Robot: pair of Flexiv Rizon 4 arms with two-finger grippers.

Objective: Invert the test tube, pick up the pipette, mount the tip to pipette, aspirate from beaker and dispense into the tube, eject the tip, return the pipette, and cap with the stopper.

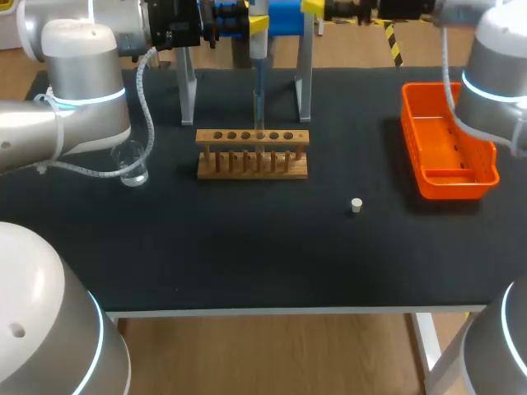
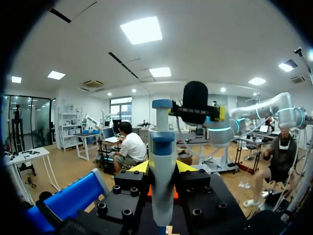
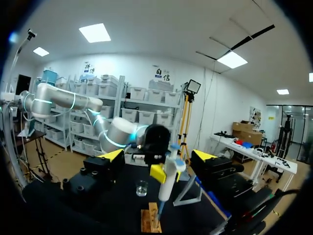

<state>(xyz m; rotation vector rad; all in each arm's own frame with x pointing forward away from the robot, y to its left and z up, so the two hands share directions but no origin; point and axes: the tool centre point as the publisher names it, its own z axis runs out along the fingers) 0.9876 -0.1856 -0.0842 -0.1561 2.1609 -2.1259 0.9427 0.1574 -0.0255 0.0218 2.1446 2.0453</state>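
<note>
1. The left arm [image 1: 74, 107] is coming in from the left side and reaching toward the far edge of the table [image 1: 247, 255].
2. The left gripper [image 2: 162, 167] is clamping the pipette [image 2: 162, 137] from both sides. Its yellow tips are pressing on the white barrel, and the pipette is hanging upright.
3. The pipette is hovering over the wooden rack [image 1: 252, 154], with its thin lower end pointing down at one of the middle holes.
4. The test tube [image 1: 258, 123] seems to be standing in that hole, showing as a slim clear shape. The overhead view is poor here, but the right wrist view shows that the pipette's end is inside it.
5. The right arm [image 1: 494, 90] is entering from the right. The right gripper [image 3: 157, 155] is facing the pipette from the opposite side with its fingers standing wide apart. The pipette is ahead of them and is not touching either one.
6. The beaker [image 1: 132, 164] is sitting on the dark tabletop to the left of the rack, near the left arm's cable.
7. The stopper [image 1: 356, 205] is resting on the tabletop in front of the rack and to its right, well apart from it.
8. An orange tray [image 1: 412, 123] is sitting at the table's right side, beside the right arm.
9. A metal-legged stand [image 1: 303, 82] with a blue top is standing just behind the rack.
</note>
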